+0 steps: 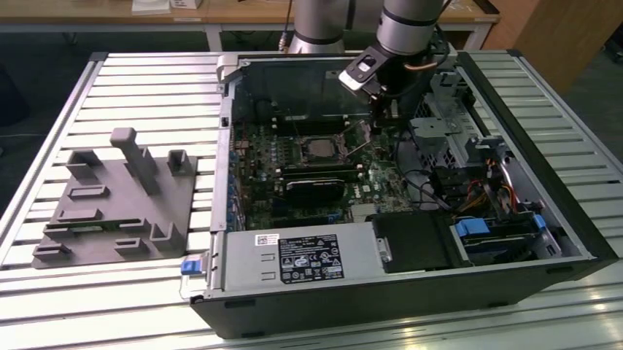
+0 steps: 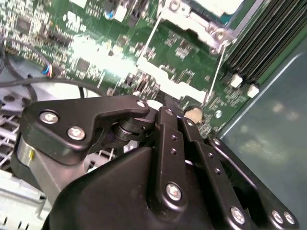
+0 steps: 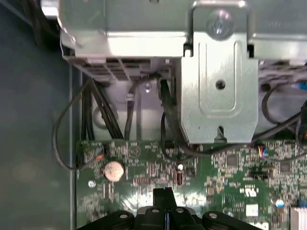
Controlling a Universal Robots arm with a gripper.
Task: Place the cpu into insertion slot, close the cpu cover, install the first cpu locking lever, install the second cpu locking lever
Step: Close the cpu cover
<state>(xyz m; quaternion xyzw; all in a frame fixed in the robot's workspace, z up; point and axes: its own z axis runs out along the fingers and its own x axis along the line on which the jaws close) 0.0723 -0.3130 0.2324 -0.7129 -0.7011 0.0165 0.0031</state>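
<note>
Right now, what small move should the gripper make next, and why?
Probably ease the gripper toward the nearer lever. Both levers stand raised beside the socket, unlatched, while the gripper hangs above the board off to the socket's side.

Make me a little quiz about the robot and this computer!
1. True or false: the fixture lies on the table, beside the case.
2. The gripper hangs over: A) the motherboard B) the fixture C) the table.
3. Fill in: the coin battery sits on the ____ motherboard.
Key: 1 true; 2 A; 3 green.
</note>
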